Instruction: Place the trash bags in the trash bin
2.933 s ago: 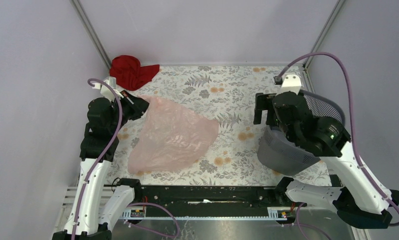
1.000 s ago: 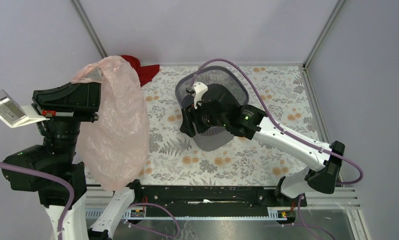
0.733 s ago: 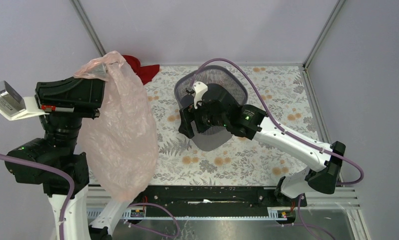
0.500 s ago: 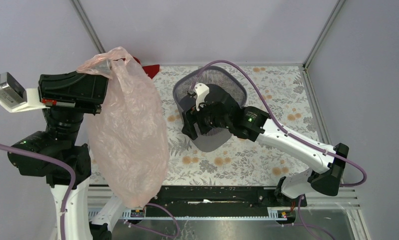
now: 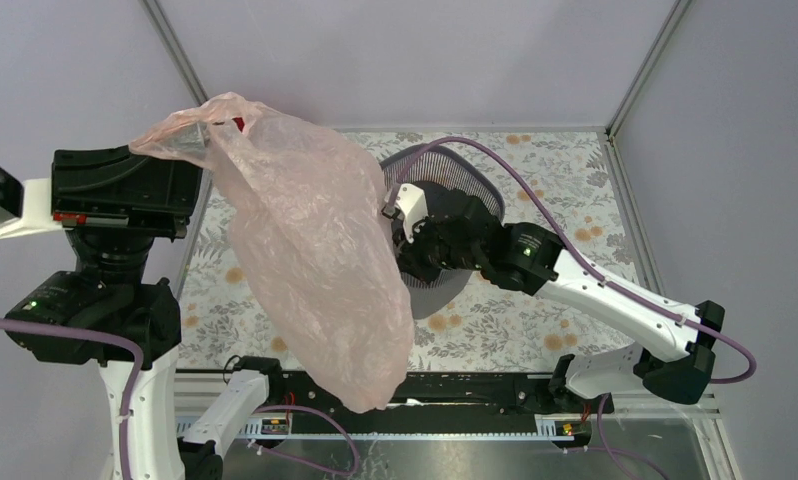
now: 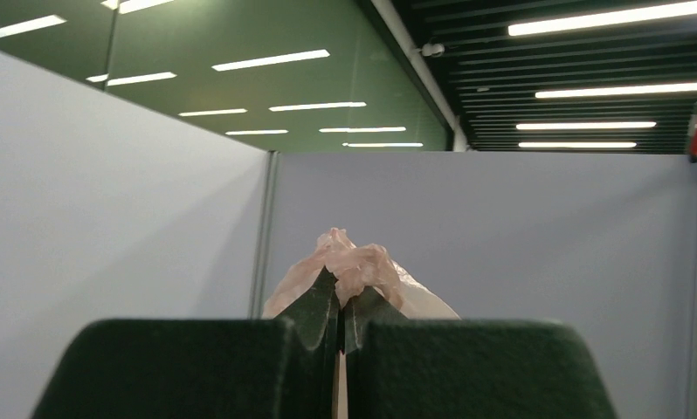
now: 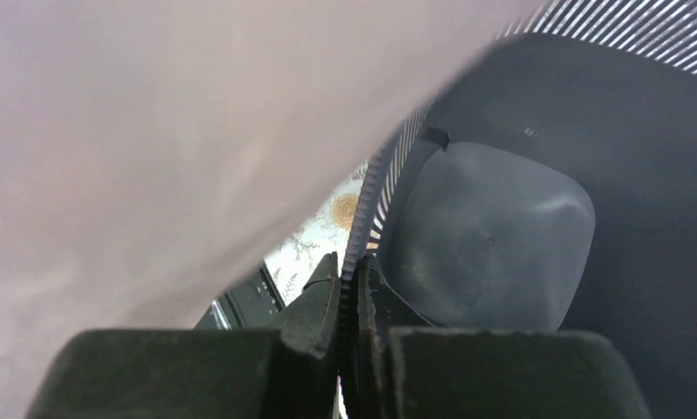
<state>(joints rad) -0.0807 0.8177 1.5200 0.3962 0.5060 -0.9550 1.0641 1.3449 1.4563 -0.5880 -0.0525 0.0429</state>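
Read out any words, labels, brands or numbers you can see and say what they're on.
None can be read. The pink trash bag, the mesh trash bin and the floral table cover show no text; the small circuit boards at the near edge are too small to tell.

Pale lilac partition walls (image 5: 425, 50), metal corner posts (image 5: 177, 55), floral-patterned table cover (image 5: 565, 190), long ceiling strip lights (image 6: 607, 16) above the partitions.

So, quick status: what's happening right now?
Left claw shut on pink bag, held high. Right claw shut on rim of bin. Bag hangs beside bin, not inside yet.
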